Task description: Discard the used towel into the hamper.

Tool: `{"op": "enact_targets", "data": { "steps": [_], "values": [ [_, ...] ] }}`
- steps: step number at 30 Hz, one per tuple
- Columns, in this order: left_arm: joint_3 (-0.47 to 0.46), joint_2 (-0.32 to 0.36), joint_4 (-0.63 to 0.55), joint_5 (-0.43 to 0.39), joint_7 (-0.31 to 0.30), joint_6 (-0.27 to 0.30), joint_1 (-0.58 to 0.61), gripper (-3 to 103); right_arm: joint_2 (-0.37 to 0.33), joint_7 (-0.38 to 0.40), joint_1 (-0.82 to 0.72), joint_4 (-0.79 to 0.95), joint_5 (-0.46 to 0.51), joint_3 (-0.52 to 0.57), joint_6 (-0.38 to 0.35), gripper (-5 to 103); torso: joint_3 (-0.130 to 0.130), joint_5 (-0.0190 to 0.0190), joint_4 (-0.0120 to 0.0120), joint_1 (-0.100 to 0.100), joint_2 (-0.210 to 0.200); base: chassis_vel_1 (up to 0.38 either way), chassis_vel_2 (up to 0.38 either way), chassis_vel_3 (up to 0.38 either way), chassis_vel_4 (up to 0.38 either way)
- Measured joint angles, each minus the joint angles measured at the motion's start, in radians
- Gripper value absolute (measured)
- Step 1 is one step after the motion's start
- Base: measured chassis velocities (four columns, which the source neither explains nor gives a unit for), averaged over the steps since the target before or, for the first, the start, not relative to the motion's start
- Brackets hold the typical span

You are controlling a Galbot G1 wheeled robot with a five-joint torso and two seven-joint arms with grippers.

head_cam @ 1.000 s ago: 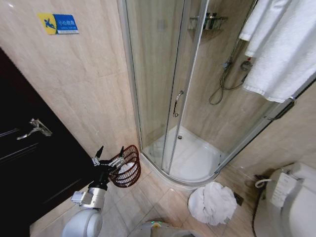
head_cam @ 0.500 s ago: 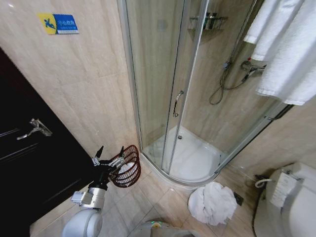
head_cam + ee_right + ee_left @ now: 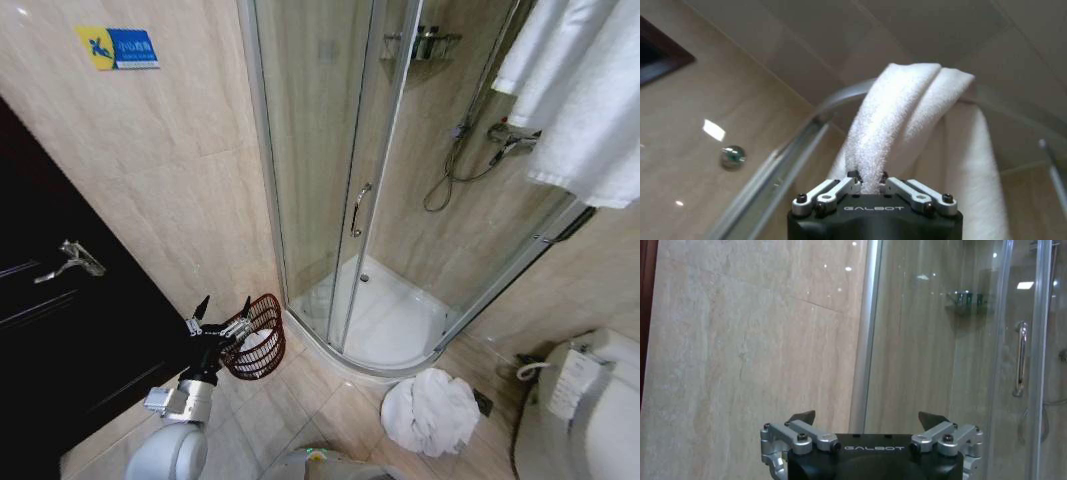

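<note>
Right gripper (image 3: 869,186): jaws pinched on a fold of the white towel (image 3: 907,125), which runs up from the jaws and drapes over the curved top rail of the shower (image 3: 840,97). In the head view that towel (image 3: 585,90) hangs high at the right edge, well apart from the hamper (image 3: 258,338).

Left gripper (image 3: 222,322): jaws spread, holding nothing, hovering low by the dark door (image 3: 60,300), just beside the hamper rim. In its wrist view the left gripper (image 3: 868,421) faces the tiled wall (image 3: 753,340) and the glass shower door (image 3: 1020,360).

The hamper stands on the floor (image 3: 330,410) against the wall, next to the shower corner. Something pale lies inside it; can't tell what.

Risks, as judgement:
- Grip is on a narrow fold only; the towel's weight could slip it out when pulled off the rail.
- The towel may snag or drag on the rail, or catch the shower hose (image 3: 450,180) below.
- Long carry from high right to low left; a trailing end could miss the small hamper or tip it.
- A second white towel heap (image 3: 432,410) lies on the floor by the toilet (image 3: 585,410); which one counts as "used" is unclear.

Hidden or hard to read: right arm itself is out of the head view, the towel's upper part is cut off there, and how much of it still rests on the rail can't be told.
</note>
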Motion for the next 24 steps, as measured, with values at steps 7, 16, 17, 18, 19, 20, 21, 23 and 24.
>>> {"op": "enact_targets", "data": {
  "steps": [7, 16, 17, 18, 19, 20, 21, 23, 24],
  "values": [
    [0.000, 0.000, 0.000, 0.000, 0.000, 0.000, 0.000, 100, 0.158, -0.011, -0.031, 0.117, -0.078, -0.013, -0.001, 8, 0.000, 0.0005, 0.0000, 0.000, 0.000, 0.000, 0.000, 0.000, 0.000],
    [0.000, 0.000, 0.000, 0.000, 0.000, 0.000, 0.000, 100, 0.353, -0.033, -0.154, 0.211, -0.203, -0.029, 0.002, 8, 0.000, 0.0002, 0.0000, 0.000, 0.000, 0.000, 0.000, 0.000, 0.000],
    [0.000, 0.000, 0.000, 0.000, 0.000, 0.000, 0.000, 100, 0.393, -0.038, -0.201, 0.229, -0.232, -0.025, 0.009, 8, 0.000, 0.0006, 0.0000, 0.000, 0.000, 0.000, 0.000, 0.000, 0.000],
    [0.000, 0.000, 0.000, 0.000, 0.000, 0.000, 0.000, 100, 0.393, -0.038, -0.201, 0.229, -0.232, -0.025, 0.009, 8, 0.000, 0.0006, 0.0000, 0.000, 0.000, 0.000, 0.000, 0.000, 0.000],
    [0.000, 0.000, 0.000, 0.000, 0.000, 0.000, 0.000, 100, 0.429, -0.042, -0.245, 0.248, -0.256, -0.024, 0.012, 8, 0.000, 0.0008, -0.0002, 0.000, 0.000, 0.000, 0.000, 0.000, 0.000],
    [0.000, 0.000, 0.000, 0.000, 0.000, 0.000, 0.000, 100, 0.468, -0.046, -0.288, 0.267, -0.280, -0.026, 0.016, 8, 0.000, 0.0012, -0.0002, 0.000, 0.000, 0.000, 0.000, 0.000, 0.000],
    [0.000, 0.000, 0.000, 0.000, 0.000, 0.000, 0.000, 100, 0.468, -0.046, -0.288, 0.267, -0.280, -0.026, 0.016, 8, 0.000, 0.0012, -0.0002, 0.000, 0.000, 0.000, 0.000, 0.000, 0.000],
    [0.000, 0.000, 0.000, 0.000, 0.000, 0.000, 0.000, 100, 0.531, -0.057, -0.355, 0.297, -0.320, -0.036, 0.024, 8, 0.000, 0.0006, -0.0002, 0.000, 0.000, 0.000, 0.000, 0.000, 0.000],
    [0.000, 0.000, 0.000, 0.000, 0.000, 0.000, 0.000, 100, 0.558, -0.064, -0.384, 0.310, -0.338, -0.042, 0.030, 8, 0.000, 0.0005, -0.0002, 0.000, 0.000, 0.000, 0.000, 0.000, 0.000]
  ]
}}
